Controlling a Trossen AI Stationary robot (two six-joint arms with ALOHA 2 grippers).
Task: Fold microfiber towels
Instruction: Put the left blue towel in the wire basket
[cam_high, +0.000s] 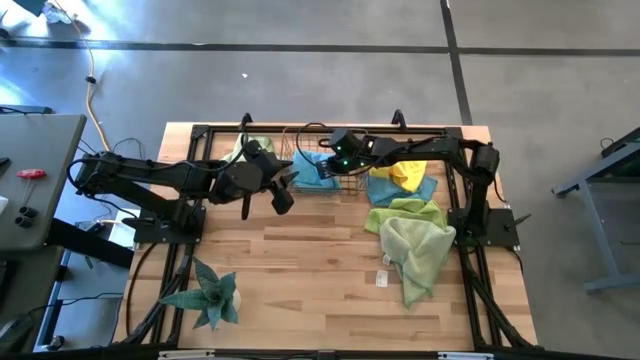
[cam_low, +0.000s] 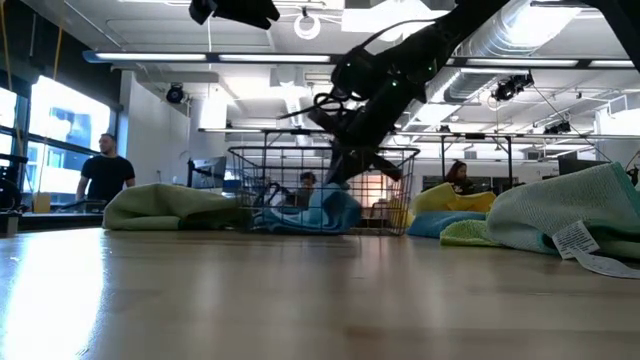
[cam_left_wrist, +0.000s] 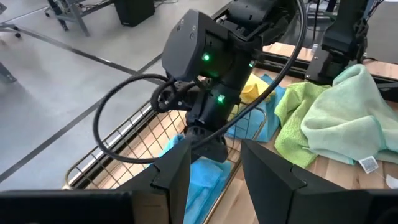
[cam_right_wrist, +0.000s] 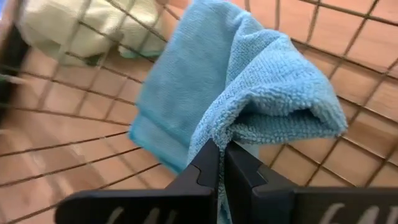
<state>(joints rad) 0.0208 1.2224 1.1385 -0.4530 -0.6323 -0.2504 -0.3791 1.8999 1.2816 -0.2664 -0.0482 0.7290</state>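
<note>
The blue towel (cam_right_wrist: 249, 106) is pinched between the right gripper (cam_right_wrist: 222, 155) fingers inside the basket (cam_high: 300, 140); the left gripper (cam_left_wrist: 214, 165) is held spread nearby, empty

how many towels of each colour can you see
blue towels: 2, one in the basket, one under the yellow
yellow towel: 1
lime towel: 1
pale green towels: 2, at the front right and behind the left arm
total: 6

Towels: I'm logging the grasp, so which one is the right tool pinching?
The light blue towel in the wire basket; the right tool is shut on its fold, unlike the loose yellow and green ones.
</note>
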